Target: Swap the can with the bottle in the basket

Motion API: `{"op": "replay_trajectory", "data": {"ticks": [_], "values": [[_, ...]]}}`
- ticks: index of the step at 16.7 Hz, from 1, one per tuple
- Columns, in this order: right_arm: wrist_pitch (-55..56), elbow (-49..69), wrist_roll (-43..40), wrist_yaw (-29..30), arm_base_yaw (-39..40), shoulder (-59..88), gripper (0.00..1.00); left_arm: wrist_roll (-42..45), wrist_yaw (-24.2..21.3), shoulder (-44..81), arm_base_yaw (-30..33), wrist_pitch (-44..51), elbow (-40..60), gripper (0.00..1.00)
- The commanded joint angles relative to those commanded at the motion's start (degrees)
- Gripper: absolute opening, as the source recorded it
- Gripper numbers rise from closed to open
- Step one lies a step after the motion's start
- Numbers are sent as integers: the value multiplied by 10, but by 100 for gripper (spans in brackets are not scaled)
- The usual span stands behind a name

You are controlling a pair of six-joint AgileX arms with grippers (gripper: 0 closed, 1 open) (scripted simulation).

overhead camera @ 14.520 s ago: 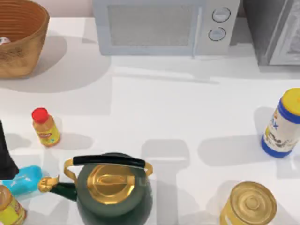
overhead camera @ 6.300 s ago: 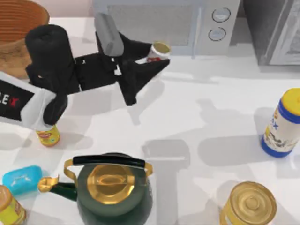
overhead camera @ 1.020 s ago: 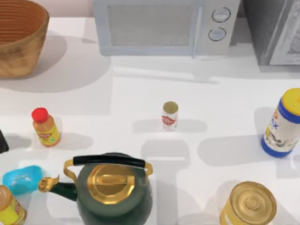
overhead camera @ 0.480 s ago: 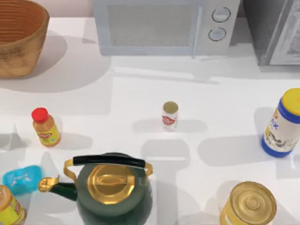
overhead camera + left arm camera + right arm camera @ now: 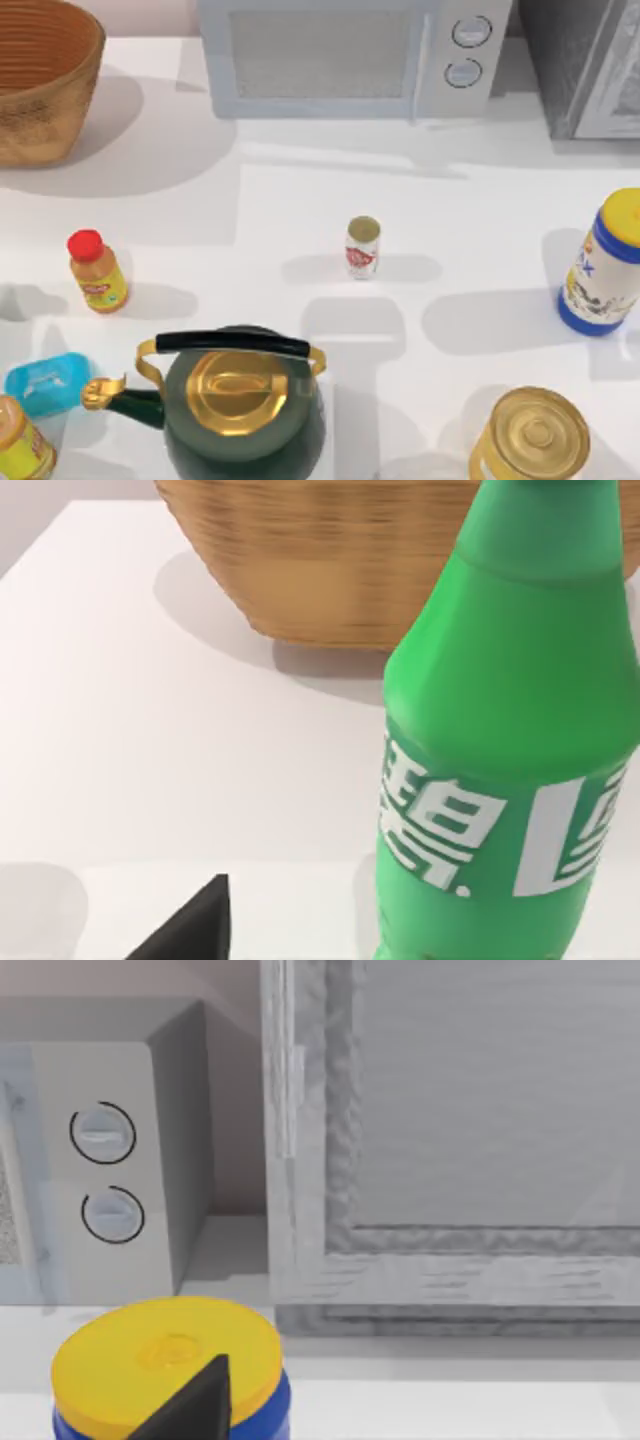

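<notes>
Jaws of both grippers couldn't be made out; green bottle (image 5: 510, 730) stood cut off before the basket (image 5: 40, 80), far left. Can (image 5: 362, 246) stayed upright mid-table, unmoved since a second ago.

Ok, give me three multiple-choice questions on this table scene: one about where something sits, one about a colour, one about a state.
1. Where is the can?
A. In the basket
B. Mid-table, in front of the microwave
C. Atop the kettle

2. What colour is the small bottle's cap?
A. Red
B. Blue
C. Green

3. How does the can stand?
A. On its side
B. Upright
C. Upside down in the basket

Answers: 1 B, it stands on the open table below the microwave. 2 A, the top view shows red. 3 B, its gold top faces up.
</notes>
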State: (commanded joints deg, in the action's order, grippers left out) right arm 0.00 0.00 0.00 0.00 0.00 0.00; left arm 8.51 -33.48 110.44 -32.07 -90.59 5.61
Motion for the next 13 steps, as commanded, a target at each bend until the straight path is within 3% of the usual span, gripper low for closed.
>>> {"op": "replay_trajectory", "data": {"ticks": [6, 13], "values": [[0, 0, 0, 0, 0, 0, 100, -2, 7, 3, 8, 3, 6, 100], [0, 0, 0, 0, 0, 0, 100, -20, 71, 65, 75, 30, 106, 100]]}}
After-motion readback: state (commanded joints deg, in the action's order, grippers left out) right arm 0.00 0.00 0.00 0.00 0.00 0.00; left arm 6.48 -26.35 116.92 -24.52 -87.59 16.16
